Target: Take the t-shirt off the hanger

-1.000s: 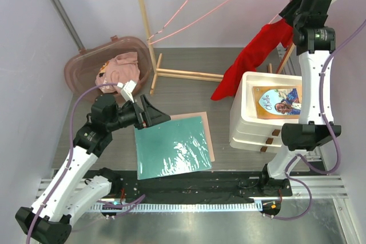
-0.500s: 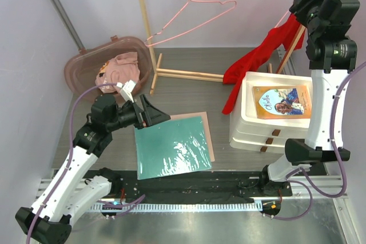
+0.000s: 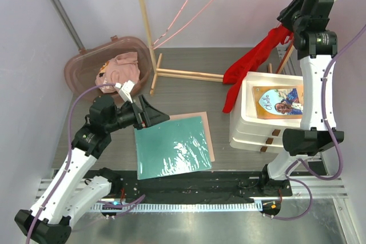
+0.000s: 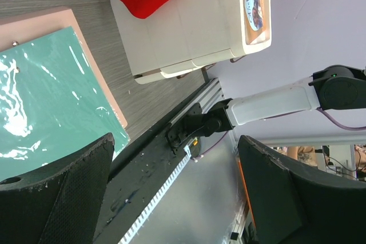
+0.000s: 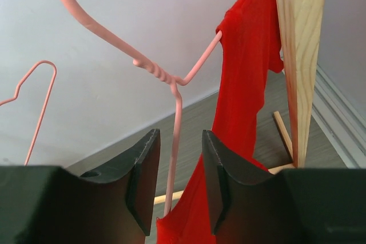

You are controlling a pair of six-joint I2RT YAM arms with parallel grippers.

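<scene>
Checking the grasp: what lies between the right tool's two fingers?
In the right wrist view, the stem of the pink wire hanger runs up through the gap of the open right tool, touching neither finger; the red t-shirt hangs beyond it.

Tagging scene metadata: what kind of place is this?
Likely a lab test cell staged as a laundry corner: plain walls enclose it, a wooden rack carries wire hangers and a red t-shirt, and a basket of clothes sits on the floor.
</scene>
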